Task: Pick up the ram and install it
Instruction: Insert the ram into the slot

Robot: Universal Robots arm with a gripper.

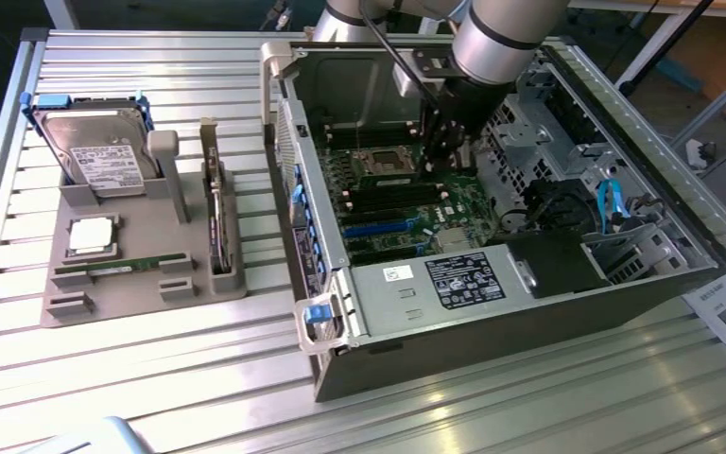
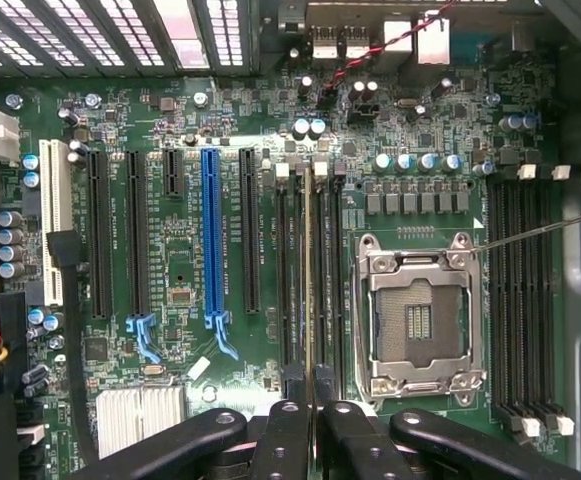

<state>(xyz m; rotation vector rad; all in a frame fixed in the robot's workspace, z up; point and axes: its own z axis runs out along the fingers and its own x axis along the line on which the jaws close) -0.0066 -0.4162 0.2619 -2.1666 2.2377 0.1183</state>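
Observation:
The ram [image 2: 308, 280] shows edge-on as a thin pale-green strip standing over one of the black memory slots beside the empty processor socket [image 2: 418, 315]. My gripper [image 2: 315, 405] is shut on its near end, with the black fingers [image 2: 282, 440] pressed against both sides. In the exterior view the gripper [image 1: 444, 165] reaches down into the open computer case [image 1: 665, 236], just above the green motherboard [image 1: 414, 218] near the socket. Whether the stick is seated in the slot or just above it is not clear.
A grey parts tray [image 1: 136, 303] lies at the exterior view's left with a hard drive [image 1: 98, 151], a square silver processor [image 1: 92, 235], a dark expansion card [image 1: 218, 218] and another green stick [image 1: 124, 268]. Case walls and drive cages surround the arm. More slots [image 2: 525, 300] lie past the socket.

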